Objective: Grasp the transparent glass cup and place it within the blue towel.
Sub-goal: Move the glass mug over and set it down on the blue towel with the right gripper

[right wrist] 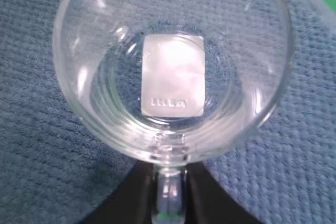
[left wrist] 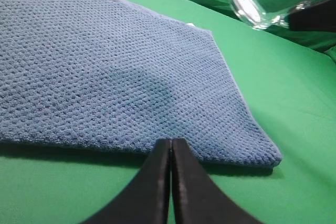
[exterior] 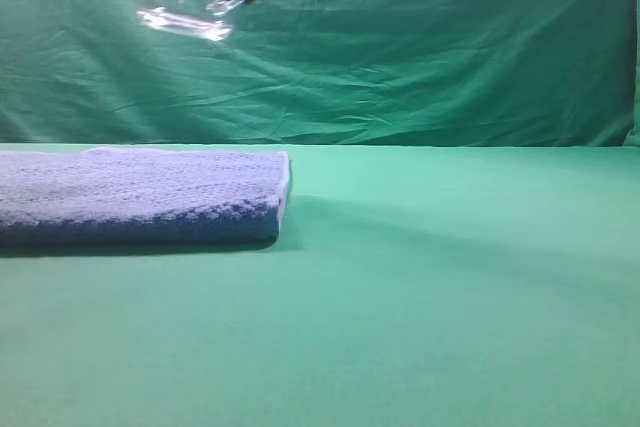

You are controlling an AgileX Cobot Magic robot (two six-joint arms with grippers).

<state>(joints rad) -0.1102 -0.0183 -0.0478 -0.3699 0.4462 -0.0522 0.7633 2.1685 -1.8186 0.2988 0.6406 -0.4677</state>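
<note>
I have the cup pinched by its handle in the right gripper, jaws closed on that small loop, hanging in the upper left of the high view, well above the towel. In the right wrist view it fills the frame with towel on every side beneath it. I'd lower straight down and slowly, keep the base level, and release only once the thick bottom settles into the pile. The glass is clear and smooth with a white label in its base; the towel is thick, knobbly and soft. The left gripper sits idle, jaws pressed together, empty, at the towel's near edge.
</note>
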